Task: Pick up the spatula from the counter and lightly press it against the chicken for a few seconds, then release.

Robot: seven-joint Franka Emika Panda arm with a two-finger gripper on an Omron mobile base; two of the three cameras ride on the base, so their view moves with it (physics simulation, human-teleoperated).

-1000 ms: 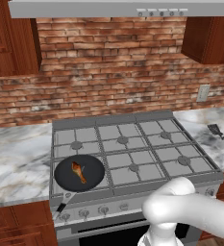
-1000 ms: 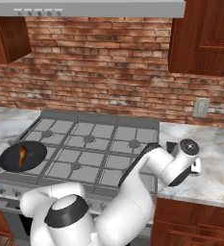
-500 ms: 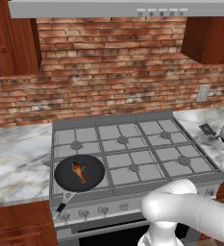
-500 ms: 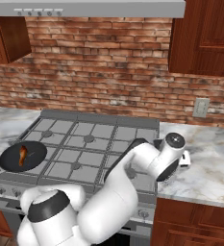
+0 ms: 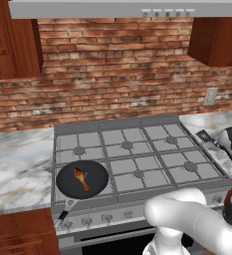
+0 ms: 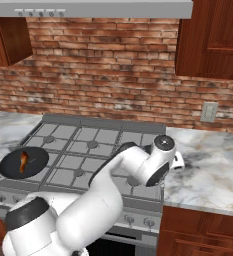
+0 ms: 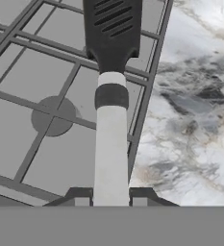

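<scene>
The spatula is being held by its pale handle, with a dark band running round the handle just below the black slotted blade. In the hand view the gripper is clamping that handle from both sides, its two dark fingertips pressing against it with no gap showing. The blade is reaching out over the grey grate of the stove, beside the edge where the grate is meeting the marble counter; whether the blade is touching the grate cannot be told.

In the left base view the spatula is showing as a small dark blade at the stove's right edge, just ahead of the white and dark hand at the right border of that view. In the right base view the arm is bending across the front right part of the stove, with the hand hanging over the seam between stove and counter.

The chicken is lying in a round black pan on the front left burner, well apart from the spatula across the whole width of the stove. From the right base view the chicken is sitting in the same pan at the far left.

A brick wall is standing behind the stove, with a grey range hood above and dark wooden cabinets to the sides.
</scene>
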